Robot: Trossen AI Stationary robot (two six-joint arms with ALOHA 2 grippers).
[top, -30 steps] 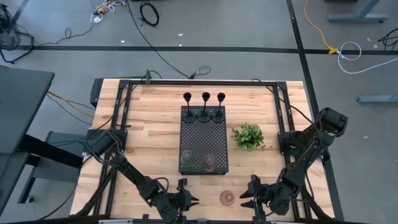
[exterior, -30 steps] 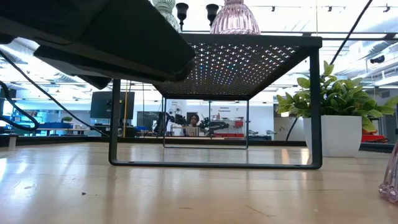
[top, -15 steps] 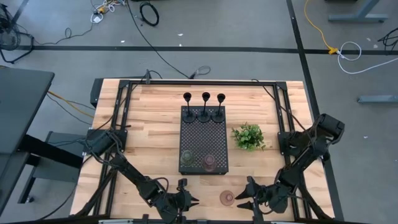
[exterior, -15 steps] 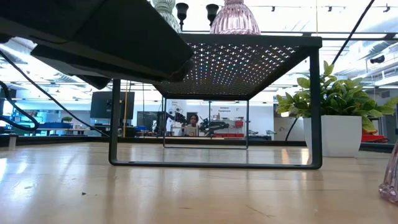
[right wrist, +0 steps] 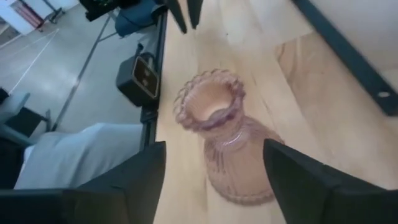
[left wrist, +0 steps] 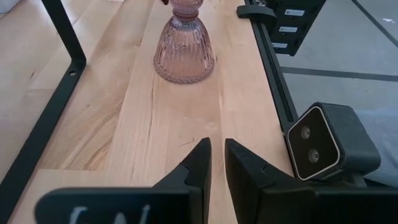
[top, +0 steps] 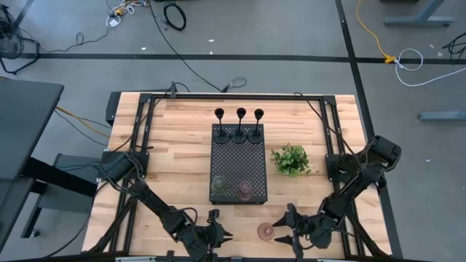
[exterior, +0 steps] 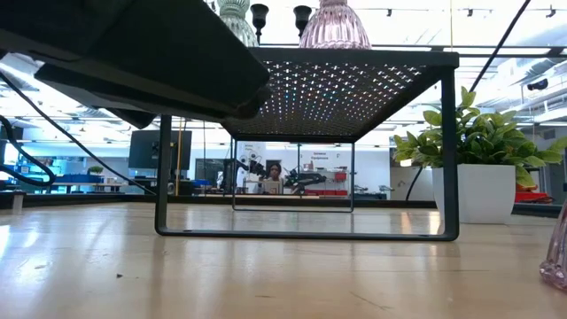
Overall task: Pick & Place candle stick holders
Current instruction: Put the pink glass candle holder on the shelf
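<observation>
Three black candle stick holders (top: pixel 239 125) stand on the far end of the black perforated tray (top: pixel 239 164). A greenish glass holder (top: pixel 220 186) and a pinkish one (top: pixel 246 190) stand on the tray's near end. A third pinkish glass holder (top: pixel 266 231) stands upright on its wide base on the table near the front edge; it also shows in the right wrist view (right wrist: pixel 227 155) and the left wrist view (left wrist: pixel 185 46). My right gripper (top: pixel 281 227) is open just right of it, one finger off each side, touching nothing. My left gripper (top: pixel 218 234) is slightly open and empty, left of it.
A green plant (top: pixel 291 159) in a white pot (exterior: pixel 483 193) stands right of the tray. The tray stands raised on thin legs (exterior: pixel 164 177). A small camera block (left wrist: pixel 324 142) sits at the front edge between the grippers. Bare wood lies left of the tray.
My right gripper has gone toward the table's left edge along the front, closing in on the pinkish glass holder on the table, and stays open. The holder has not moved.
</observation>
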